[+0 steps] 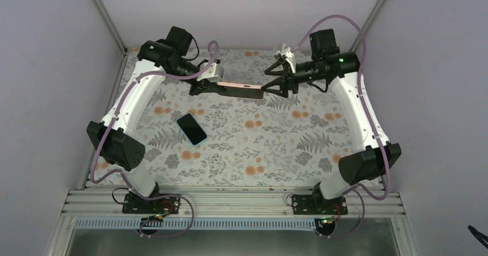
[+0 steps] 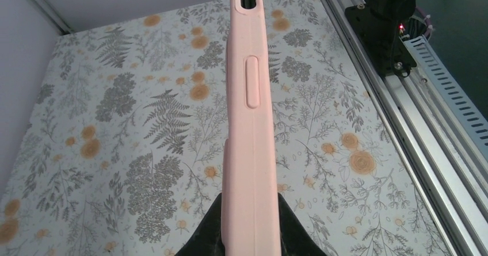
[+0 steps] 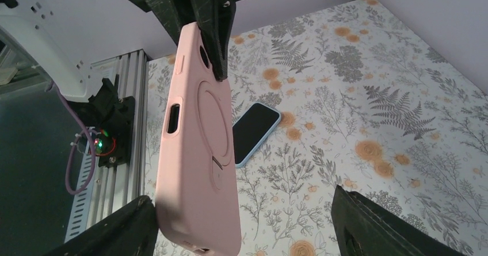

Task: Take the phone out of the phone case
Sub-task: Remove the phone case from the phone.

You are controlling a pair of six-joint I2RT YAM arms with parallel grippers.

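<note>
Another phone (image 1: 191, 129) lies on the table (image 1: 259, 146); the phone to take out is still in the case (image 1: 236, 88), so removal is not done. The left gripper (image 1: 198, 89) clamps 1 end of the case in the air. The right gripper (image 1: 266, 80) stands spread at the other end, holding nothing. Next: close the right gripper at the other end to work the phone out.

The phone case (image 1: 239, 87) bars the gap between left hand (image 1: 214, 83) and right hand (image 1: 266, 79); the mat (image 1: 259, 146) around the other phone (image 1: 191, 129) seems open.

The pink case (image 1: 239, 87) hangs level in the air, thin edge up, well apart from the other phone (image 1: 191, 129), which lies flat, dark screen up, on the flowered table (image 1: 322, 146).
</note>
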